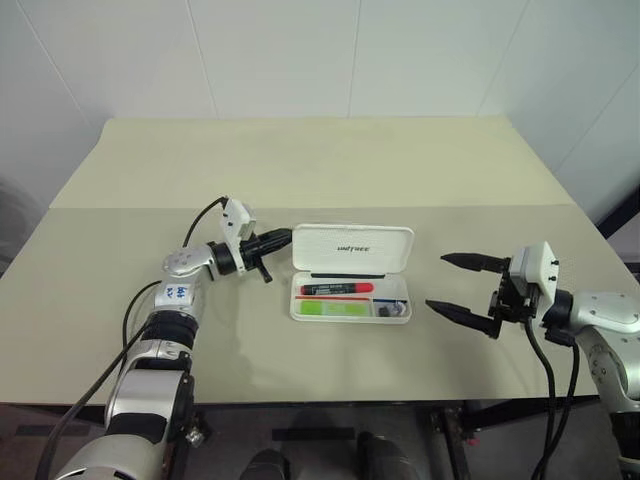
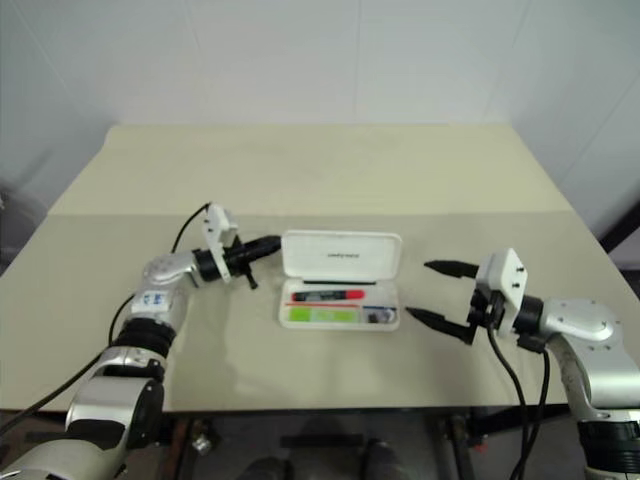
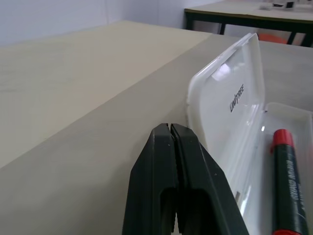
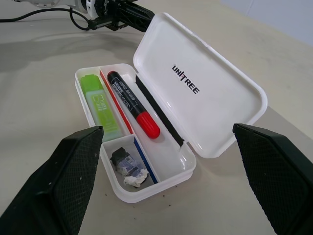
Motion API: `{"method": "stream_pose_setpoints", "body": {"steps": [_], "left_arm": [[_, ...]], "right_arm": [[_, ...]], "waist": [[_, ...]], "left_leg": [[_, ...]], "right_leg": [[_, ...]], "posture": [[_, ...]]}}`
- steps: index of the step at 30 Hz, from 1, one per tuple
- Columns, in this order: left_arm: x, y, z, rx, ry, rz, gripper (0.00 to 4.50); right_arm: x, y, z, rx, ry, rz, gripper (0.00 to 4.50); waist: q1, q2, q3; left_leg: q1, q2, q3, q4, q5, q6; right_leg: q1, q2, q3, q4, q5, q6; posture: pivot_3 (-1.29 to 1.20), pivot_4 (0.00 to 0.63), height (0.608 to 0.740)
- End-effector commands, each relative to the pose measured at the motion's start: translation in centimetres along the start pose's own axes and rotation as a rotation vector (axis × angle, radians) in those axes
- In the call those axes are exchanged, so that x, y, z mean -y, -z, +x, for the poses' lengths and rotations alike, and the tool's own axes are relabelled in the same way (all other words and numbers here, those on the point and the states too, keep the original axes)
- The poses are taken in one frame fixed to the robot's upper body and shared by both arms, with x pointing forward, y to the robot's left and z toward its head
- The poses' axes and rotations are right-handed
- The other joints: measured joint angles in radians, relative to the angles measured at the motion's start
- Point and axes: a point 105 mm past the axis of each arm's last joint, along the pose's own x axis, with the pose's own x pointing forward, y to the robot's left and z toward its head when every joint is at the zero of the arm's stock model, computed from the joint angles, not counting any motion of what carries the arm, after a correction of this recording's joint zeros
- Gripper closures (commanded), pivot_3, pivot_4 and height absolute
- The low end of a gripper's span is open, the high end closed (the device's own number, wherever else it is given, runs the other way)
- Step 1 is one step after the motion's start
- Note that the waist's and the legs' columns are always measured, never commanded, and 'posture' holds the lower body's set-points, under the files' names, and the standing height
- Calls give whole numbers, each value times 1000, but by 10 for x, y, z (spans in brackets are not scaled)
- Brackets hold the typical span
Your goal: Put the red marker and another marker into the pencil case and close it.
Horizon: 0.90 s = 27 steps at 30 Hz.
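The white pencil case (image 1: pixel 380 250) lies open at the table's middle, its lid standing up at the back. Inside lie the red marker (image 1: pixel 336 288), black-barrelled with a red cap, and in front of it the other marker, a light green highlighter (image 1: pixel 335 310). My left gripper (image 1: pixel 287 237) is shut and empty, pointing level at the lid's left end, close behind its edge (image 3: pixel 230 98). My right gripper (image 1: pixel 436 281) is open and empty, a short way right of the case, with its fingers (image 4: pixel 58 171) spread wide toward it.
A small dark item and white bits (image 4: pixel 128 166) sit in the case's right compartment. The beige table (image 1: pixel 300 170) stretches bare behind the case and on both sides of it. Its front edge (image 1: pixel 320 400) runs just below the arms.
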Motion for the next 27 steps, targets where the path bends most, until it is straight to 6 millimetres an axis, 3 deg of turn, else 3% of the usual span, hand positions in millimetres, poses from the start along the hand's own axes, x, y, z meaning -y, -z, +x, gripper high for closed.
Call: {"method": "stream_pose_setpoints", "body": {"steps": [1, 6, 15, 24, 27], "left_arm": [[6, -20, -2, 75, 67, 81, 4461], [23, -17, -10, 31, 203, 186, 4461], [55, 9, -9, -132, 426, 307, 4461], [68, 27, 7, -254, 474, 320, 4461], [64, 31, 7, -296, 459, 304, 4461]], "right_arm": [[3, -12, -5, 30, 25, -38, 0], [2, -11, -6, 30, 34, -30, 0], [-1, -8, -5, 35, 55, -15, 0], [-8, -5, -5, 47, 93, 4, 0], [-10, -4, -4, 50, 106, 10, 0]], "waist": [[0, 0, 0], [-2, 0, 0], [1, 0, 0], [1, 0, 0], [1, 0, 0]], "left_leg": [[0, 0, 0, 0, 0, 0], [0, 0, 0, 0, 0, 0], [0, 0, 0, 1, 0, 0], [0, 0, 0, 1, 0, 0], [2, 0, 0, 1, 0, 0]], "right_leg": [[0, 0, 0, 0, 0, 0], [0, 0, 0, 0, 0, 0], [0, 0, 0, 0, 0, 0], [1, 0, 0, 0, 0, 0], [1, 0, 0, 1, 0, 0]], "posture": [[0, 150, 740], [0, 150, 740], [0, 150, 740], [0, 150, 740], [0, 150, 740]]}}
